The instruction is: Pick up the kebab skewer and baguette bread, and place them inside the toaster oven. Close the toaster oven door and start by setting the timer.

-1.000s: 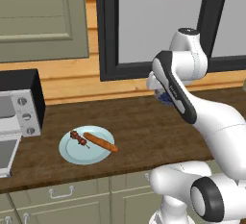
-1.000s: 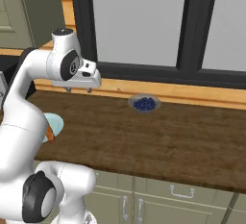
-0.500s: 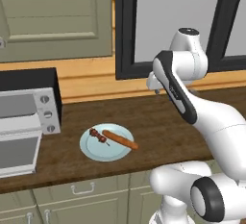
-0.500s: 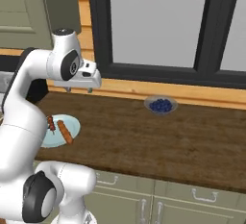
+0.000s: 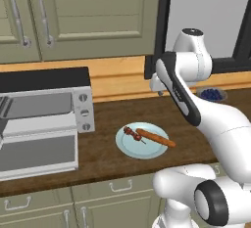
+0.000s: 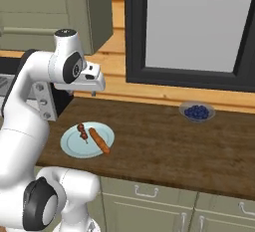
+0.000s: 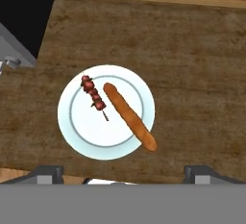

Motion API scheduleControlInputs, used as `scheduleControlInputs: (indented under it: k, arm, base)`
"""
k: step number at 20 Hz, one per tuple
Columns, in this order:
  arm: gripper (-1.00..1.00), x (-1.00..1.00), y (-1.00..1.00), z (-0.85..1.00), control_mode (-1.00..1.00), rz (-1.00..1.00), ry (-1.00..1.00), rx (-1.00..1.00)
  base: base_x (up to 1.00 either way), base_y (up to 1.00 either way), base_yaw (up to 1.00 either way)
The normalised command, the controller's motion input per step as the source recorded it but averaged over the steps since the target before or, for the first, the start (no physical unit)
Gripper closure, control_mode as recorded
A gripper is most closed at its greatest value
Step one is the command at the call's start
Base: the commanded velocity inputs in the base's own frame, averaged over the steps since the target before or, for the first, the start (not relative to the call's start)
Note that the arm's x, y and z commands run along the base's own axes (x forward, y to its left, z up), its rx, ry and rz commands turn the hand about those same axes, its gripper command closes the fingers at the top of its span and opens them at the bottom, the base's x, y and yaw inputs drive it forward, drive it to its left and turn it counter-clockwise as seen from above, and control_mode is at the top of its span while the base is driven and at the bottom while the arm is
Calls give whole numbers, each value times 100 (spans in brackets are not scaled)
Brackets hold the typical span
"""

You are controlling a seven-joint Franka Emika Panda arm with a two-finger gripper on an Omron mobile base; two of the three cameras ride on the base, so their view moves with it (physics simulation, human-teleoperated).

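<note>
On a pale blue plate (image 7: 89,129) lie the kebab skewer (image 7: 94,96) and, beside it, the baguette bread (image 7: 129,116). My gripper (image 7: 125,175) hangs open high above this plate, nothing between its fingers. From the base, the gripper (image 5: 158,88) sits up over the counter's back, with skewer (image 5: 131,132) and baguette (image 5: 156,138) below it on the plate (image 5: 128,148). The toaster oven (image 5: 46,102) stands at the left, and its door (image 5: 39,156) is folded down open. The right base view shows gripper (image 6: 93,92), skewer (image 6: 82,133) and baguette (image 6: 99,141).
A glass bowl of blueberries (image 6: 197,111) sits near the window at the counter's back right, also seen as the bowl (image 5: 211,94). Three knobs (image 5: 85,112) run down the oven's right panel. Wall cabinets hang above the oven. Bare wooden counter (image 6: 164,146) stretches right of the plate.
The whole picture has shifted as the base drove left: oven and plate have slid toward the centre of the views. The gripper stays open above the counter.
</note>
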Motion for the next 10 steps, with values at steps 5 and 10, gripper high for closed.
scheduleControlInputs:
  k: [5,10]
  arm:
    - [-100,0,0,0,100,0,0,0]
    - [-100,0,0,0,100,0,0,0]
  base:
    - [5,59,0]
    - [0,0,0]
